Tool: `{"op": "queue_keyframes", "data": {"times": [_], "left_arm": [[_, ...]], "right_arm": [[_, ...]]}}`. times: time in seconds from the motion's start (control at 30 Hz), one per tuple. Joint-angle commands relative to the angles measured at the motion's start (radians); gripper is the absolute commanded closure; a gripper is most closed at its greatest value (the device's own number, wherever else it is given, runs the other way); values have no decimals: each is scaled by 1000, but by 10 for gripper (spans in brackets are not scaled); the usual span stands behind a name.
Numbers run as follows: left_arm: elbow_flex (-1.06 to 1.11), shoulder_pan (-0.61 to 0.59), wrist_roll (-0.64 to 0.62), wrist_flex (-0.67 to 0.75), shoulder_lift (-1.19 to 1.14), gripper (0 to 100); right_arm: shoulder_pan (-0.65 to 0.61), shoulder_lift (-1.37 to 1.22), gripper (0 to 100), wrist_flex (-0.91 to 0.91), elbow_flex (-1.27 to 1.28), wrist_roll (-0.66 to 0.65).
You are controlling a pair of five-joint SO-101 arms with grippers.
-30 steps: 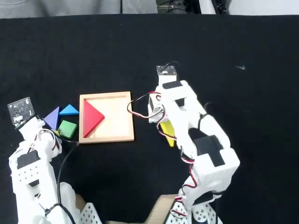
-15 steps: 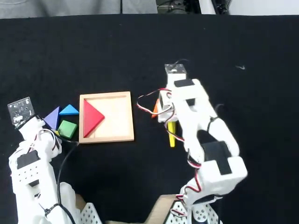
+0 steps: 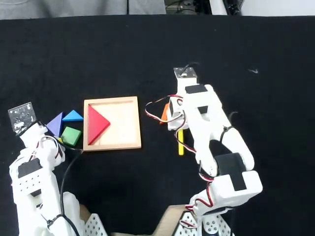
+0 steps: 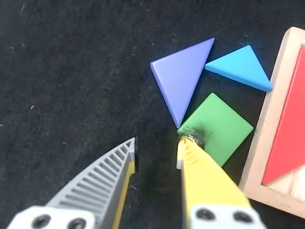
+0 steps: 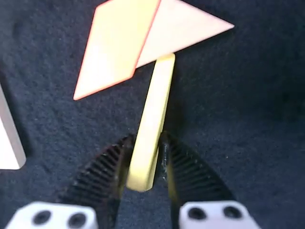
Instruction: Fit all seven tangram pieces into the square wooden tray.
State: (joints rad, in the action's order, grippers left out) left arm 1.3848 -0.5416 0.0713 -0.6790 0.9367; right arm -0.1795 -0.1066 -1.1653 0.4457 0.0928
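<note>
The right arm's fingers [image 5: 114, 164] are clamped on the near end of the yellow piece [image 5: 151, 109]. It is held edge-up, its long axis running straight out ahead of them. Its far tip touches the pale pink triangle. The wooden tray [image 3: 112, 145] lies off to one side of these fingers, so the piece likely needs carrying sideways and laying flat. The left arm's fingers [image 4: 202, 176] stand apart, one tip at the green square [image 4: 219, 126].
</note>
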Motion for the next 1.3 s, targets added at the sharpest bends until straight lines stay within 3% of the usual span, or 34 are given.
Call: {"op": "queue_keyframes", "data": {"times": [0.0,0.2,0.3,0.6,0.73,1.0,1.13,1.27], "left_arm": [[-4,12,-8,21,14,841],[-4,13,-8,21,14,841],[-4,13,-8,21,14,841],[-4,10,-8,18,14,841],[-12,-2,-8,-11,15,841],[-65,-269,54,-152,15,841],[-42,-381,126,-149,14,841],[-35,-398,149,-149,14,841]], "right_arm": [[14,70,913,-11,-8,-9],[12,162,939,-28,-5,-20],[11,177,986,-64,-19,-104],[-25,179,988,-265,-278,-529],[-137,176,988,-284,-364,-743],[-451,170,988,-219,-355,-899],[-508,104,988,-77,-314,-908],[-512,-21,988,-9,-349,-916]]}}
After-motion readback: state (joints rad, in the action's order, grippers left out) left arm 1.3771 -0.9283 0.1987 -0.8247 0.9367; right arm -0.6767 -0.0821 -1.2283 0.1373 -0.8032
